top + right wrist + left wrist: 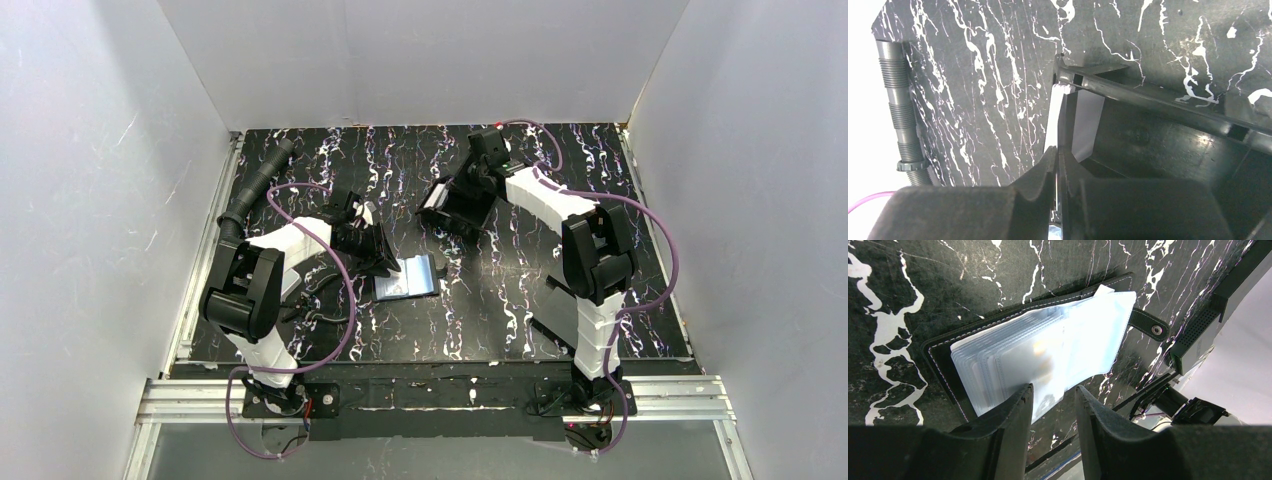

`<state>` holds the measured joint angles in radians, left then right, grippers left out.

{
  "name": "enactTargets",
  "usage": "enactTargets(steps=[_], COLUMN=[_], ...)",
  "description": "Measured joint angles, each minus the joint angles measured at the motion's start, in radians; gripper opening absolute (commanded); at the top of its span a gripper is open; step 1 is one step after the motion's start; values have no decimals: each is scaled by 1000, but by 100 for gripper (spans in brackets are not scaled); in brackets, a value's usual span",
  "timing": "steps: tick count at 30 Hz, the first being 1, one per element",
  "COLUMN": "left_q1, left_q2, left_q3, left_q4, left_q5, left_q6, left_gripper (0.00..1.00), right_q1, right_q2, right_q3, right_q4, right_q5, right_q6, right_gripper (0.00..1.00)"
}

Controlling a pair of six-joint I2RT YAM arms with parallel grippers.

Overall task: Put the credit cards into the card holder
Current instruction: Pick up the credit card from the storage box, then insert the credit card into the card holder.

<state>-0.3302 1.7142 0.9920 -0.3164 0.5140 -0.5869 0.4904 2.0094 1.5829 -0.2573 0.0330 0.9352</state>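
Observation:
The card holder lies open on the marbled table, its pale blue-grey sleeves fanned out, black cover and snap strap showing in the left wrist view. My left gripper is open at the holder's near edge, one fingertip over the sleeves; in the top view it sits just left of the holder. My right gripper is shut on a thin white credit card, held edge-on at the corner of the black rimmed tray. In the top view it is at the tray's left end.
A black corrugated hose runs along the table's far left and shows in the right wrist view. A flat dark slab lies by the right arm's base. White walls close in the table on three sides.

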Motion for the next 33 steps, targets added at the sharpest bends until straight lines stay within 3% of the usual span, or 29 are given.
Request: enactTargets(steps=[20, 23, 30, 33], left_q1=[0, 0, 0, 0], left_q2=[0, 0, 0, -1], left_q3=[-2, -2, -2, -2], left_q4=[3, 2, -1, -2], left_q5=[3, 3, -2, -6], left_q6=[0, 0, 4, 7], left_gripper=[36, 35, 34, 34], right_q1=[0, 0, 17, 43], right_q2=[-2, -15, -114, -187], right_q3=[32, 32, 45, 6], right_q4=[-14, 6, -48, -70], right_q5=[-60, -107, -397, -481], right_q6=[-35, -132, -500, -587], right_gripper=[1, 1, 1, 1])
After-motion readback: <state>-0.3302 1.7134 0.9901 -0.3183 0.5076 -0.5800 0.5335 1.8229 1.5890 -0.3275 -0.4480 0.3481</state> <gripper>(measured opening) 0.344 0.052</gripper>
